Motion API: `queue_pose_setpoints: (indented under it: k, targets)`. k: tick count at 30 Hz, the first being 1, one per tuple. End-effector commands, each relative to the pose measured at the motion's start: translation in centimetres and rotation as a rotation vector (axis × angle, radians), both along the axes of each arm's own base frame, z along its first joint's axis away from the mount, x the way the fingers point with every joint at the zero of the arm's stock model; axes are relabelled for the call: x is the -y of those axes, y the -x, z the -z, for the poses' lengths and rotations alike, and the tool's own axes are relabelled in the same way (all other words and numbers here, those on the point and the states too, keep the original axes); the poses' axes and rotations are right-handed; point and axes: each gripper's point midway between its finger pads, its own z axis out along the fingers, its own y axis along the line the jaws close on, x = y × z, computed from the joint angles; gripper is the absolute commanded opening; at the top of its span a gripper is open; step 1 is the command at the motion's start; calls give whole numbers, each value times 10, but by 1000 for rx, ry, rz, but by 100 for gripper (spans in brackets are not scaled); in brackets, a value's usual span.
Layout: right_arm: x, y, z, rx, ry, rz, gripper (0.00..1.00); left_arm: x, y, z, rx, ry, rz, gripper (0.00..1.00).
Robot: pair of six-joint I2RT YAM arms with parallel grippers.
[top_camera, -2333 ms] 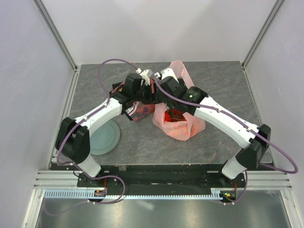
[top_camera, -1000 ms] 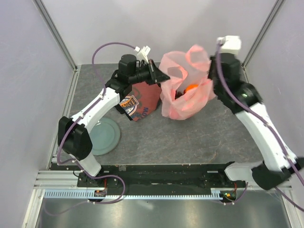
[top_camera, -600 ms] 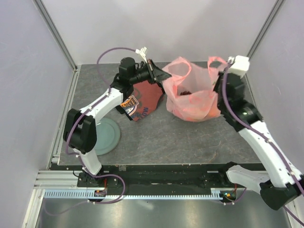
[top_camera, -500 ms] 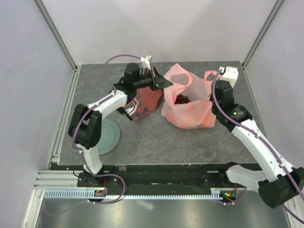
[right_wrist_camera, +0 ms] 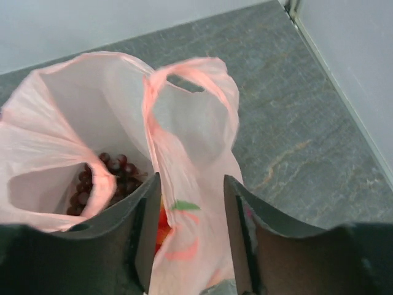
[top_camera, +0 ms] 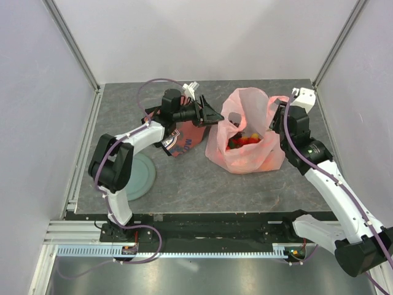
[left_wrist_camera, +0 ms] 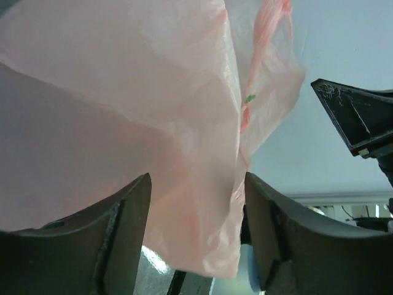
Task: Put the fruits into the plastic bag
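The pink plastic bag (top_camera: 244, 147) stands on the table with its mouth open upward. Inside it I see red and yellow fruits (top_camera: 242, 140), and in the right wrist view dark purple grapes (right_wrist_camera: 113, 178) and a bit of red-orange fruit (right_wrist_camera: 163, 222). My left gripper (top_camera: 212, 114) is at the bag's left rim with its jaws apart, and pink film (left_wrist_camera: 190, 203) hangs loose between them. My right gripper (top_camera: 277, 118) is at the bag's right rim with its jaws apart around a handle loop (right_wrist_camera: 190, 153). No fruit lies outside the bag.
A folded red printed cloth (top_camera: 184, 136) lies under the left arm, just left of the bag. A round pale green plate (top_camera: 136, 175) sits near the front left. Enclosure walls and metal posts close off the table's back and sides.
Both grippers held the bag up off the table; it has come down and now rests there, mouth open. The right arm dropped and moved in, and both jaws now stand apart.
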Motion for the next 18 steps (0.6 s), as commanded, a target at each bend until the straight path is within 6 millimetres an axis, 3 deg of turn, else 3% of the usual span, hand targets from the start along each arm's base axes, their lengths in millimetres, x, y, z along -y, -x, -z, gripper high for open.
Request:
queue_pose_setpoints:
  k: [1,2,6,7,8,10,11,12,13,14,16,18]
  targets:
    - [-9,-4,-52,156,-54,-62,60,-24,-10,-54,244,-100,-136,78]
    - [-11,-4,-64,196,-69,-73,68,-33,-18,-59,264,-127,-200,80]
    - [-20,-20,-70,193,-109,-137,80,-69,-29,-68,297,-240,-350,89]
    - [-24,-34,-57,148,-122,-162,84,-77,-32,-75,307,-250,-381,90]
    - [-12,-43,-58,138,-174,-149,85,-95,-37,-66,265,-291,-425,90]
    - [-17,-64,-38,58,-251,-208,89,-114,-43,-65,240,-302,-465,91]
    - [2,-72,-41,64,-281,-170,91,-133,-47,-66,229,-320,-512,91]
    - [5,-76,-41,59,-299,-179,92,-144,-49,-66,223,-332,-538,91]
    - [21,-84,-35,46,-301,-140,94,-155,-50,-67,221,-348,-564,91]
    - [23,-86,-45,67,-296,-141,95,-176,-51,-73,215,-363,-614,91]
    - [57,-87,-53,92,-261,-64,96,-206,-52,-80,209,-389,-685,93]
    - [79,-82,-64,124,-218,12,97,-224,-41,-94,230,-404,-723,94]
